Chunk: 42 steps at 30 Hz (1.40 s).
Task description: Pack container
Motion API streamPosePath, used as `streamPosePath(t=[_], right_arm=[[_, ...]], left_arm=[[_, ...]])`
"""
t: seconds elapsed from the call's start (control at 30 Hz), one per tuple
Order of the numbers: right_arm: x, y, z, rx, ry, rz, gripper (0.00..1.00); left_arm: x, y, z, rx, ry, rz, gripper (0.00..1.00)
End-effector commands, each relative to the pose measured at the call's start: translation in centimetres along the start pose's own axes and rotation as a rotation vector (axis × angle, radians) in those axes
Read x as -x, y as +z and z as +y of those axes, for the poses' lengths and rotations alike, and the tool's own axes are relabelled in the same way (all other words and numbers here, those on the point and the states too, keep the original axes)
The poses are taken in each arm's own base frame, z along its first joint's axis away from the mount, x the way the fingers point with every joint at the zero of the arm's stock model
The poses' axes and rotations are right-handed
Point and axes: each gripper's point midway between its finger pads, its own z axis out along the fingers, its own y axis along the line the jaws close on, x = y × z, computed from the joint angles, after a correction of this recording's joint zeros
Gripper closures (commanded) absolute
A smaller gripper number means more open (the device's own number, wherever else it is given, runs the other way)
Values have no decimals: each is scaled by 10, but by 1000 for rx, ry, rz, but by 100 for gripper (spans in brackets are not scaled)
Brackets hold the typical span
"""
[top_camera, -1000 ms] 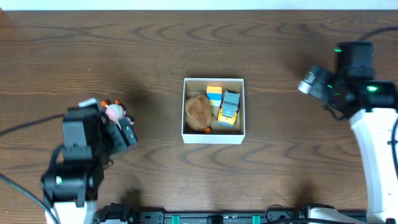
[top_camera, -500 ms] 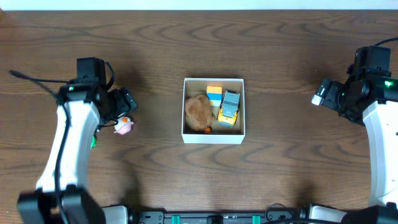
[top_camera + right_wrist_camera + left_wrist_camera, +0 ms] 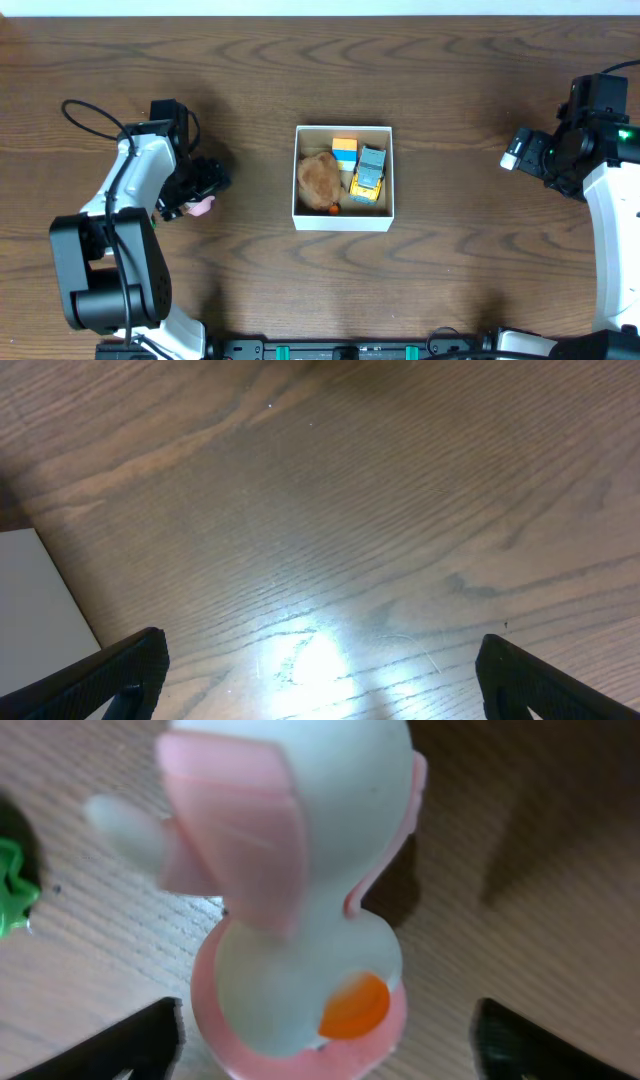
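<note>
- My left gripper [image 3: 198, 192] hangs over the pink toy [image 3: 300, 920], fingers spread wide on either side and gripping nothing. I judge this is the pick-up step: next I lower and close on its body.
- The container [image 3: 343, 222] sits mid-table [image 3: 450, 60], well apart from that toy, with three toys [image 3: 320, 178] inside.
- My right gripper [image 3: 520, 155] is open and empty over bare table.

The left arm [image 3: 132, 190] is bending at the left side, with the left gripper [image 3: 203, 188] pointing down, fingers spread wide. The right arm [image 3: 603, 220] is holding still along the right edge, with the right gripper [image 3: 515, 152] pointing left, fingers likewise spread.
</note>
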Motion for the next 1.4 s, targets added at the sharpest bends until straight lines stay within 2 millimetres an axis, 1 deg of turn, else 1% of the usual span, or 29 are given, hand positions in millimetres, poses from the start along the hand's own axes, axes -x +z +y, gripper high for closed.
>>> streamPosePath(t=[0.0, 0.07, 0.17, 0.27, 0.3, 0.33, 0.47, 0.53, 0.63, 0.73, 0.83, 0.93, 0.97, 1.03, 1.1, 1.17, 1.27, 1.37], right_arm=[[0, 1, -1, 1, -15, 6, 1], [0, 1, -1, 1, -15, 6, 1], [-1, 1, -1, 1, -15, 6, 1], [-1, 1, -1, 0, -16, 10, 1], [-1, 1, -1, 0, -16, 10, 1], [-1, 1, -1, 0, -16, 10, 1], [-1, 1, -1, 0, -16, 10, 1], [-1, 1, -1, 0, -16, 10, 1], [-2, 1, -1, -1, -16, 12, 1], [-2, 1, -1, -1, -16, 12, 1], [-2, 1, -1, -1, -16, 12, 1], [-2, 1, -1, -1, -16, 12, 1], [-2, 1, -1, -1, -16, 12, 1], [-2, 1, -1, -1, -16, 12, 1], [-2, 1, -1, -1, -16, 11, 1], [-2, 1, -1, -1, -16, 11, 1], [-2, 1, -1, -1, -16, 12, 1], [-2, 1, -1, -1, -16, 11, 1]], left_arm=[[-1, 4, 1, 5, -1, 16, 23], [-1, 4, 1, 5, -1, 16, 29], [-2, 4, 2, 6, -1, 19, 51], [-3, 4, 3, 10, -1, 25, 63], [-4, 4, 3, 11, -1, 27, 64], [-5, 4, 3, 13, -1, 30, 68], [-7, 3, 4, 17, -1, 39, 81], [-7, 3, 4, 17, -1, 39, 93], [-4, 1, 3, 10, 3, 26, 94], [1, -12, -4, -11, 77, -15, 94], [6, -36, -17, -45, 146, -87, 94], [4, -70, -39, -90, 256, -182, 94], [0, -86, -50, -112, 313, -225, 94], [-12, -109, -69, -149, 421, -295, 94], [-29, -129, -88, -185, 537, -353, 94], [-54, -144, -107, -221, 658, -395, 94], [-88, -154, -128, -256, 803, -414, 94], [-120, -153, -147, -274, 932, -404, 94]])
